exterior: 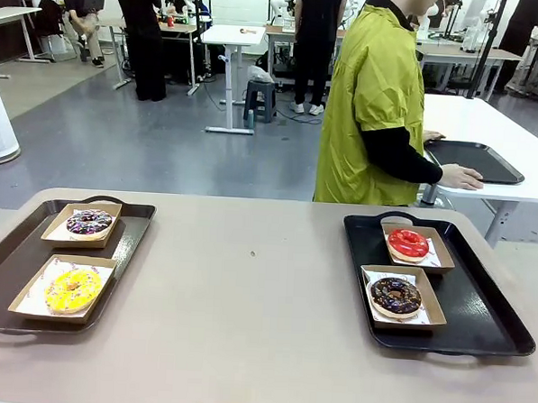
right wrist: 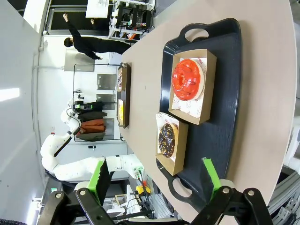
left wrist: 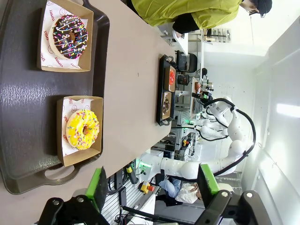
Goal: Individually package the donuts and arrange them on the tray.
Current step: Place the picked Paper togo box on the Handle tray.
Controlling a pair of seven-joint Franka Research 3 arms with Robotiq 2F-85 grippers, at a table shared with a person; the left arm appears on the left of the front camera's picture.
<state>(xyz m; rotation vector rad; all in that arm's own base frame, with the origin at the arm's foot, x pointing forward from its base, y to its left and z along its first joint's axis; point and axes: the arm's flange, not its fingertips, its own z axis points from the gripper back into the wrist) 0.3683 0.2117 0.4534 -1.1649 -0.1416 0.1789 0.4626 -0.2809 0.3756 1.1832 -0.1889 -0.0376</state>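
Looking along the left gripper (left wrist: 152,194), its green pads stand wide apart with nothing between them, held back short of the near end of the left tray (left wrist: 28,108). The yellow donut (left wrist: 83,129) lies ahead of the fingers and slightly toward the left pad, in its open cardboard box (left wrist: 79,131); the sprinkled chocolate donut (left wrist: 69,36) sits farther ahead in a second box on the same tray.

The right gripper (right wrist: 154,180) is likewise spread wide and empty, short of the near end of the right tray (right wrist: 229,93). The dark chocolate donut (right wrist: 166,139) is just ahead of it, between the pads' lines, and the red donut (right wrist: 187,79) lies beyond, each in its own box.

All four donuts seem boxed and on trays, so the work looks nearly done, with any closing or tidying of boxes left. To do that well, each claw should come down squarely over the nearer box and grip the cardboard wall, not the icing, keeping the box level. Light cardboard will likely slide on the smooth tray, so push slowly. The person (exterior: 378,99) stands turned away at the far side, hands on another table.
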